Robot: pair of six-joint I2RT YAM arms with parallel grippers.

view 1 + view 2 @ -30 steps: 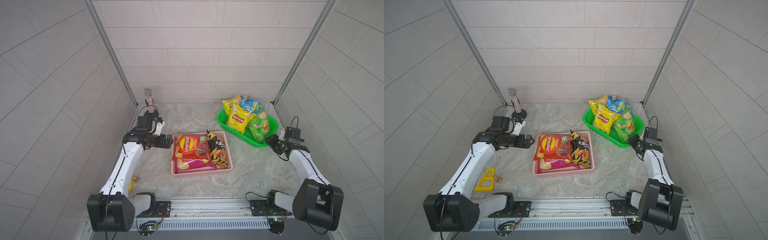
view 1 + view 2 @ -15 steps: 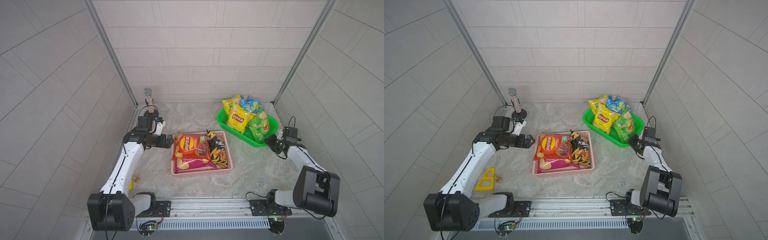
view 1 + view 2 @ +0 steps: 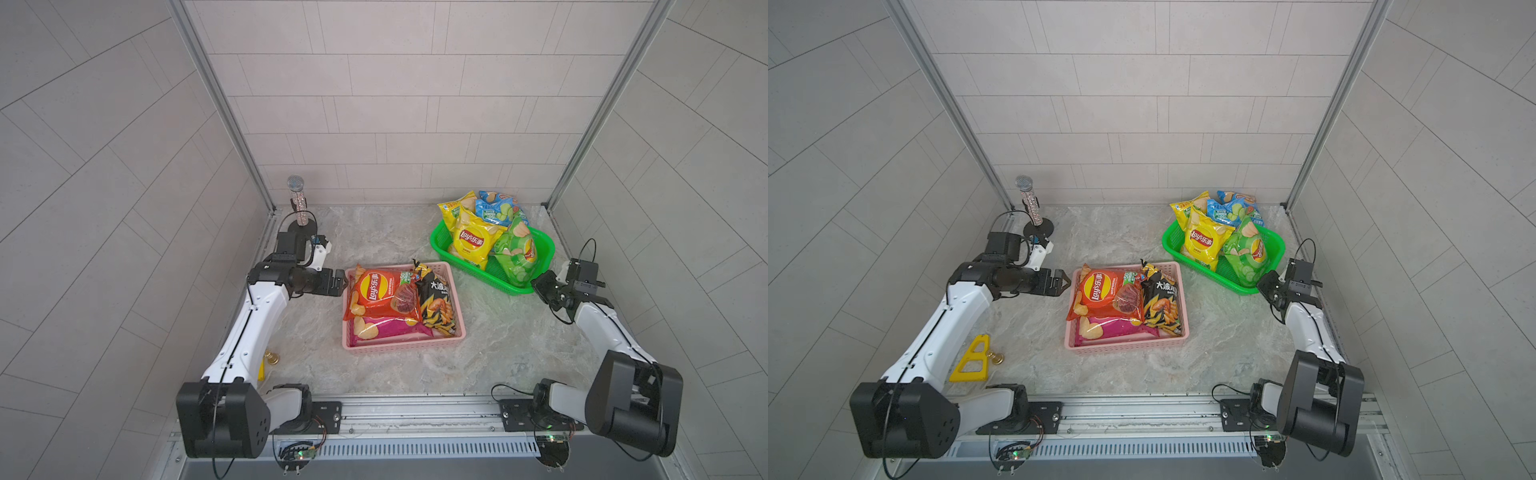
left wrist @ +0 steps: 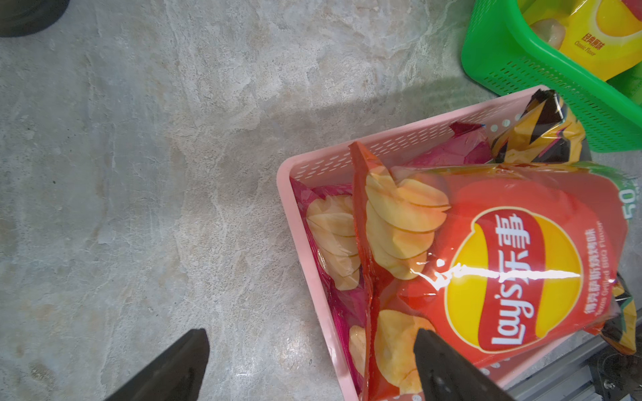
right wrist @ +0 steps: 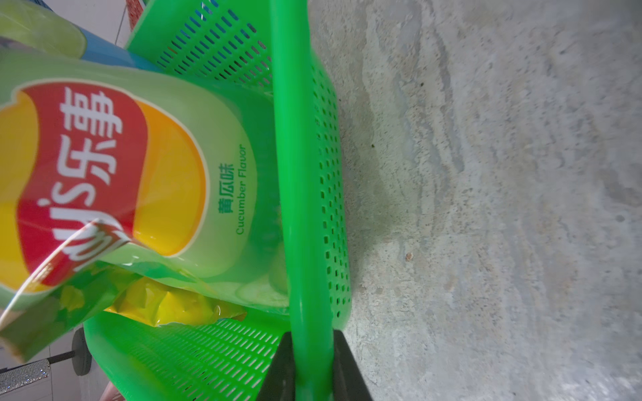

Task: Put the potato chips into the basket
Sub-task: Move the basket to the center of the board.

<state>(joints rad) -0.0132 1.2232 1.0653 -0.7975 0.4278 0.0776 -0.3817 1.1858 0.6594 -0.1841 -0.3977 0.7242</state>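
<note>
A pink basket (image 3: 403,343) (image 3: 1125,345) in mid-table holds potato chips: an orange-red bag (image 3: 380,291) (image 4: 503,260) on top, a magenta bag (image 3: 390,328) under it and a black bag (image 3: 436,303) beside them. My left gripper (image 3: 343,282) (image 4: 311,335) is open at that basket's left edge, one finger above the orange-red bag and one above the table. A green basket (image 3: 453,261) at the back right carries yellow (image 3: 471,241), blue (image 3: 496,205) and green (image 3: 515,253) (image 5: 173,139) bags. My right gripper (image 3: 536,284) (image 5: 311,338) is shut on the green basket's rim (image 5: 295,139).
A glittery microphone (image 3: 297,203) on a round stand is at the back left corner, just behind my left arm. A yellow triangular piece (image 3: 971,361) and a small brass object (image 3: 272,357) lie near the left arm's base. Tiled walls close in three sides.
My right gripper's jaws have closed onto the green basket's rim. The left arm has not moved; the green basket and its bags have shifted slightly left.
</note>
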